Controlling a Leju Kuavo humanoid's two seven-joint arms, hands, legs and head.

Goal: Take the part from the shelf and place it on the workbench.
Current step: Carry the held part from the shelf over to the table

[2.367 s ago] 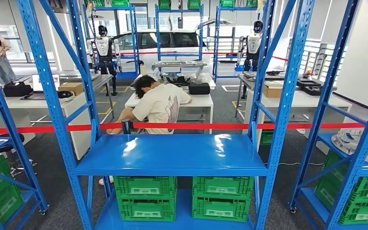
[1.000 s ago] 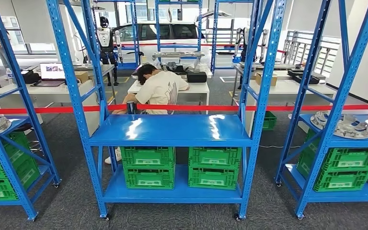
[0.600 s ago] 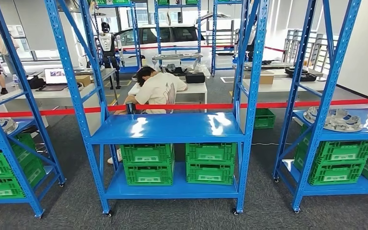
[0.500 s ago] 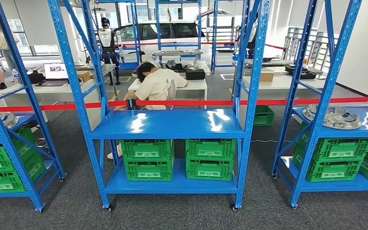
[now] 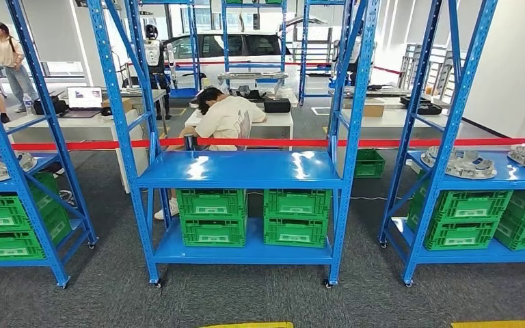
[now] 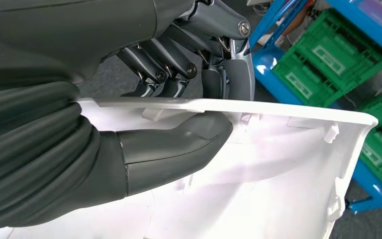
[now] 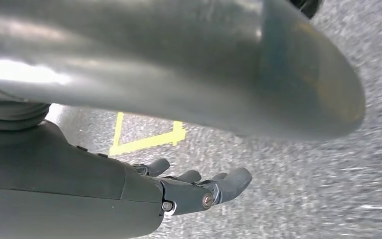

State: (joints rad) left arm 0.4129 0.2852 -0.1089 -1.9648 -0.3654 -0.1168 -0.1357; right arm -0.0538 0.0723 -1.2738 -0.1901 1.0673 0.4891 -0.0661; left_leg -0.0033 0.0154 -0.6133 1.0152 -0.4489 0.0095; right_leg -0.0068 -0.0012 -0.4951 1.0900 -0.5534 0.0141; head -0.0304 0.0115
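Left hand (image 6: 179,99): holds white part (image 6: 258,169) by its edge, thumb on one side, fingers on the other | right hand (image 7: 194,191): holds nothing, fingers loose over grey floor (image 7: 303,174) | blue shelf (image 5: 239,169): ahead, green boxes (image 5: 253,217) under it

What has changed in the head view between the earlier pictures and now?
The camera has backed away from the blue shelf: it looks smaller, and yellow floor marks now show at the bottom edge. The green crates and the seated person stayed in place.
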